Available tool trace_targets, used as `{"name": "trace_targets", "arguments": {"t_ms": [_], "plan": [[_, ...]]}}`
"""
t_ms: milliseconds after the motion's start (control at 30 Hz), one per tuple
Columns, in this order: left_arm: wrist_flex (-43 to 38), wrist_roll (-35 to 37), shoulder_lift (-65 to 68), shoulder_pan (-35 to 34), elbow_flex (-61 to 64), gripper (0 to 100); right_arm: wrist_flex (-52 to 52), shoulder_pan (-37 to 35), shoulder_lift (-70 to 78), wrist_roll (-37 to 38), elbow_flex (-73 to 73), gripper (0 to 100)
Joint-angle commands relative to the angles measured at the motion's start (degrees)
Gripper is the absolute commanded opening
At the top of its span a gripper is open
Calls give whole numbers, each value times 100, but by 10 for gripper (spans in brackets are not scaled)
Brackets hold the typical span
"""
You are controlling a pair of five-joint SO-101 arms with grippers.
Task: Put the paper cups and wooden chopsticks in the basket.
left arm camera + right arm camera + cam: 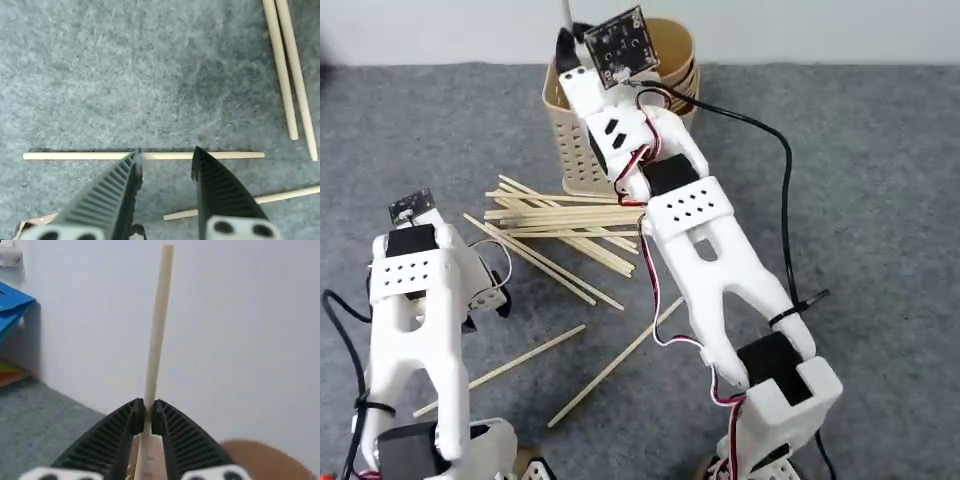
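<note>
My right gripper [148, 412] is shut on one wooden chopstick [157, 325] that stands upright. In the high view this gripper [570, 58] is above the far-left corner of the cream slotted basket [565, 150], with the chopstick [566, 15] pointing up. Brown paper cups [678, 60] sit stacked in the basket. A pile of chopsticks [565, 225] lies on the grey mat in front of the basket. My left gripper [167, 155] is open just over a single chopstick [75, 156] that lies across between its fingertips.
Two loose chopsticks [505, 368] [615, 360] lie between the arms near the front. Two more [287, 75] run beside the left gripper, and another [295, 192] lies close under it. A black cable [785, 200] trails over the mat on the right.
</note>
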Motion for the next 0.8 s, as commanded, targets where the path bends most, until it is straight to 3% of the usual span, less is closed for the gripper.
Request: {"name": "trace_targets", "arguments": {"t_ms": [0,100,333,500,633,767], "plan": [[0,26,-246,9,-22,159,585,-22,-224,53,-352,57],[0,26,-246,9,-22,159,1007,-31,-312,53,-352,119],[0,35,-246,9,-22,159,813,4,-330,53,-519,122],[0,35,-246,9,-22,159,1262,-92,-338,44,-1266,121],[0,44,-246,9,-22,159,2677,-321,-338,-589,-2356,121],[0,44,-246,9,-22,159,5051,-708,-338,-1011,-3314,121]]}}
